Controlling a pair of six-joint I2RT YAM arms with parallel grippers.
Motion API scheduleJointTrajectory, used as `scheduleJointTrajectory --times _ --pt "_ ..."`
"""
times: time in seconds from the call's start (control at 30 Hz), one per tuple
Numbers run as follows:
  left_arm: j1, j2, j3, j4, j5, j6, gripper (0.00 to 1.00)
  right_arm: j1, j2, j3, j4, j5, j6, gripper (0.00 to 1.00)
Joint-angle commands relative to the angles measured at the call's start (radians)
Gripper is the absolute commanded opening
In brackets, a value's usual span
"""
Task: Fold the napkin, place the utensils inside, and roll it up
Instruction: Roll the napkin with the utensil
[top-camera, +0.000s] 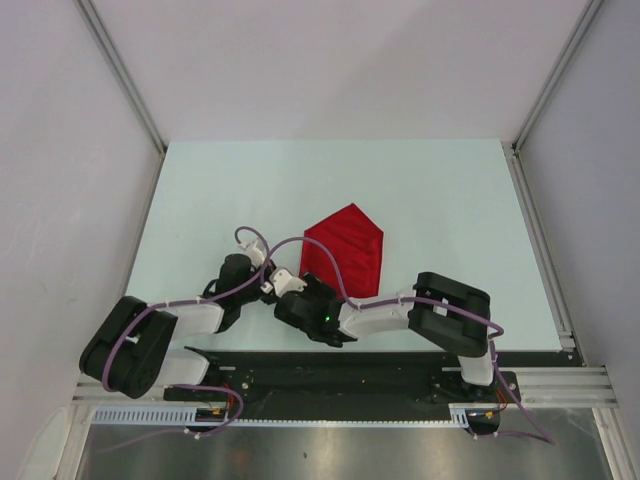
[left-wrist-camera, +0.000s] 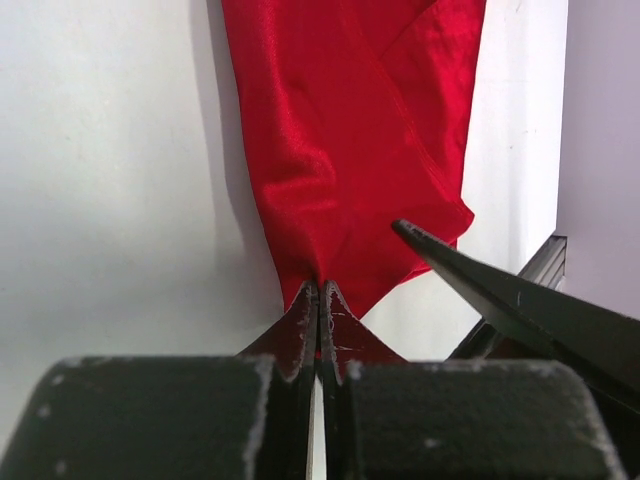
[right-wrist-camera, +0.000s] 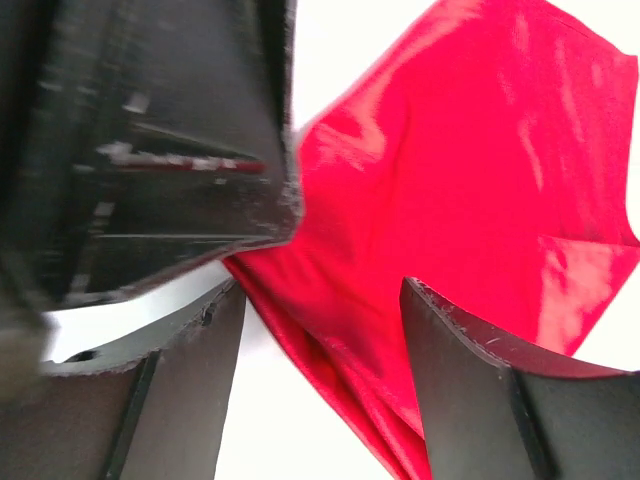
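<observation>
Napkin: I see the red cloth lying mid-table, folded to a point.
Left gripper: fingers together, pinching the napkin's near corner.
Right gripper: fingers apart, over the cloth's near edge, holding nothing.

near corner of the napkin hidden from me under the right gripper from above, far end cut off in my left wrist view, left gripper a dark blur on my right wrist view
</observation>
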Motion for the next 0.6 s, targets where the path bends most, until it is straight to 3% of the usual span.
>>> scheduleJointTrajectory --times 0.0,0.57 --pt "0.009 -0.009 0.029 0.016 0.031 0.009 0.00 0.002 0.015 -0.012 -0.041 0.117 0.016 0.67" --pt "0.017 0.003 0.040 0.025 0.046 0.012 0.00 0.025 -0.039 -0.124 -0.058 0.145 0.060 0.63"
